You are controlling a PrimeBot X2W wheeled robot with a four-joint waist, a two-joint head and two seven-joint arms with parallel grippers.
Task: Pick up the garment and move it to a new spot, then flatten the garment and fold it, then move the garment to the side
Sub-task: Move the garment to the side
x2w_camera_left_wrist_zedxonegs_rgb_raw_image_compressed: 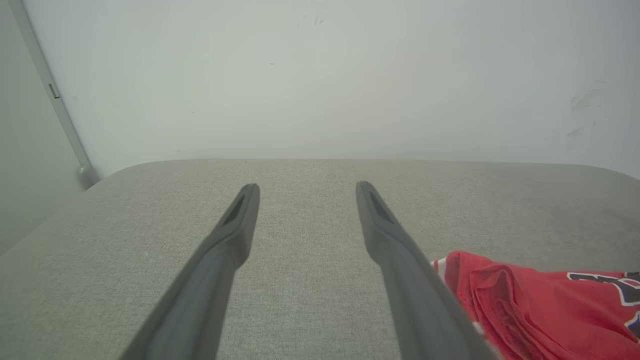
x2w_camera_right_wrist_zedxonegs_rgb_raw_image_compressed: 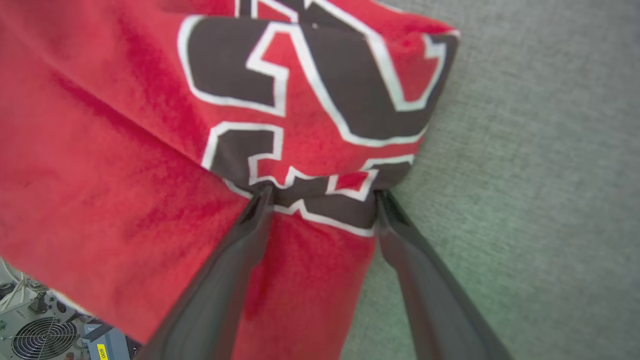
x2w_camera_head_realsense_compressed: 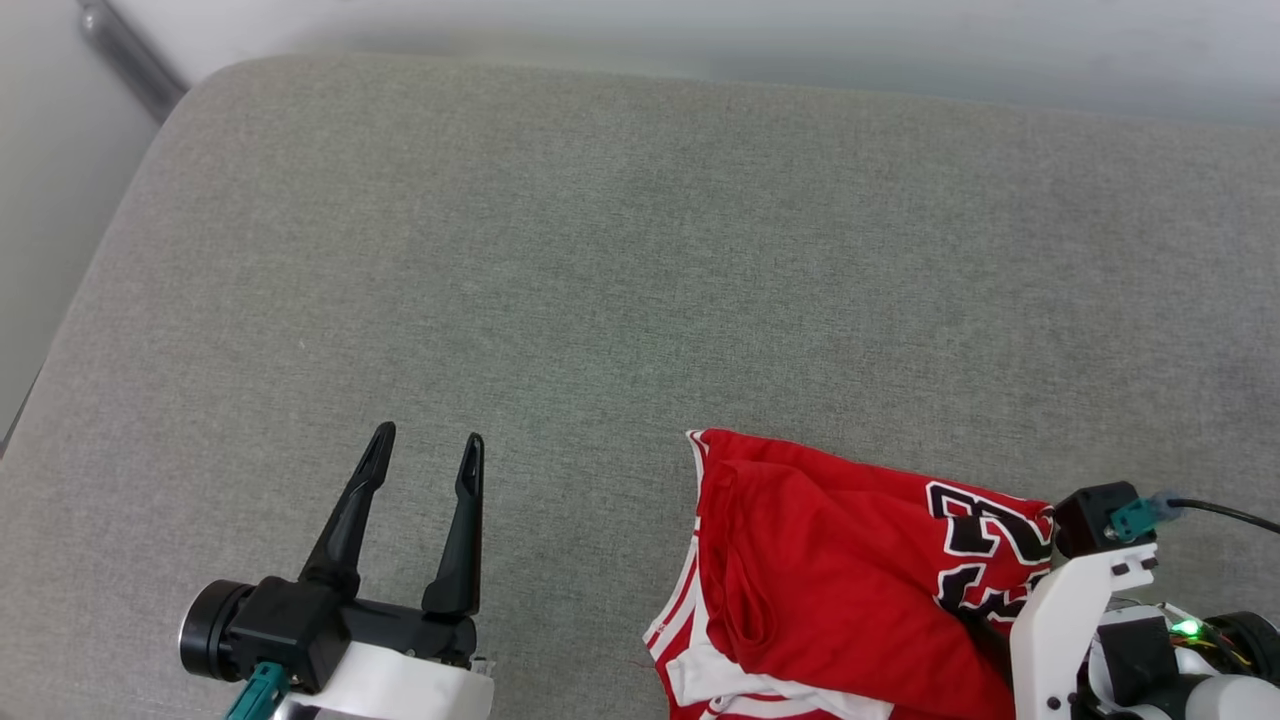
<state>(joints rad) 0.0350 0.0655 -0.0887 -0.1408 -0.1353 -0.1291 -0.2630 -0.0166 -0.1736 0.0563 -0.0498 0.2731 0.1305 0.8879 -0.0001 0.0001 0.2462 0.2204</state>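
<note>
Red garment (x2w_camera_head_realsense_compressed: 820,570), black-and-white print, striped trim, left gripper (x2w_camera_head_realsense_compressed: 429,437) and right gripper (x2w_camera_right_wrist_zedxonegs_rgb_raw_image_compressed: 322,195) splayed

The right tool's (x2w_camera_right_wrist_zedxonegs_rgb_raw_image_compressed: 324,196) fingertips vanish under a printed fold of the garment (x2w_camera_right_wrist_zedxonegs_rgb_raw_image_compressed: 125,175) in the wrist view; whether they touch cloth cannot be told. In the head view, that tool's white wrist bracket (x2w_camera_head_realsense_compressed: 1060,620) covers the garment's edge, and the bottom edge crops its lower part.
</note>
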